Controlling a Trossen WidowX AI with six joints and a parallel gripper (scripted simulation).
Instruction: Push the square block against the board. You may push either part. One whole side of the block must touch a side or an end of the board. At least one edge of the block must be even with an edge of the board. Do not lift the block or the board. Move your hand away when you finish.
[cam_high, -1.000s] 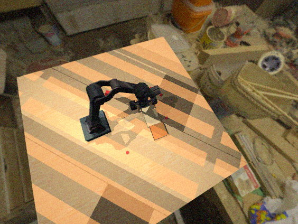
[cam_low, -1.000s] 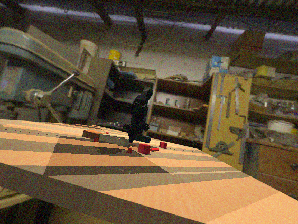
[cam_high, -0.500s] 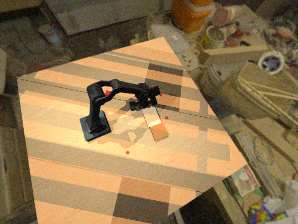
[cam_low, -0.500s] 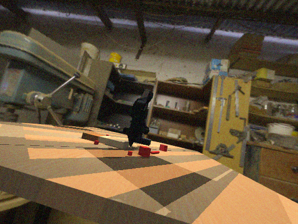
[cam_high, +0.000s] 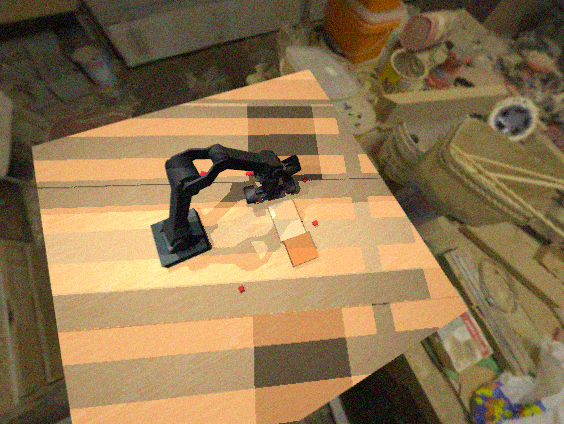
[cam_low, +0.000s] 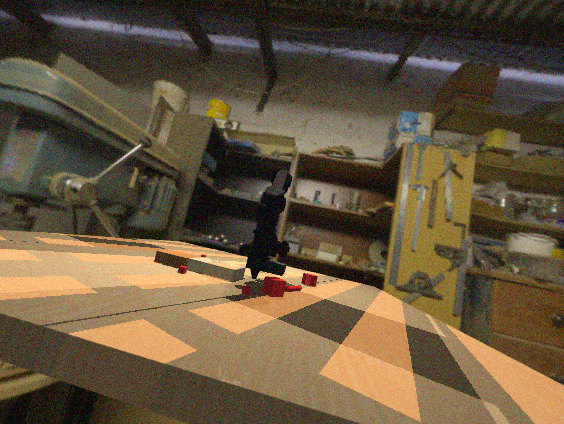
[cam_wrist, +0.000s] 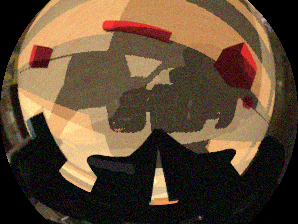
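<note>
The pale oblong board (cam_high: 287, 220) (cam_low: 216, 269) lies flat. The orange-brown square block (cam_high: 301, 249) (cam_low: 171, 258) lies flat at its end away from the gripper. One whole block side appears against that board end, though a hairline gap cannot be ruled out. Their long sides look nearly in line, with the block seeming shifted very slightly to the right in the top view. My gripper (cam_high: 272, 197) (cam_low: 255, 276) (cam_wrist: 157, 132) is shut and empty, pointing down low just beyond the board's other end. Contact with the board cannot be told.
Small red pieces lie around: a cube (cam_low: 274, 286) (cam_wrist: 239, 67) and a rod (cam_low: 295, 288) (cam_wrist: 137, 30) beyond the gripper, another cube (cam_low: 310, 279) (cam_wrist: 41, 56), a small one (cam_high: 315, 223) (cam_low: 182, 269) right of the board, and one (cam_high: 241, 289) nearer the front.
</note>
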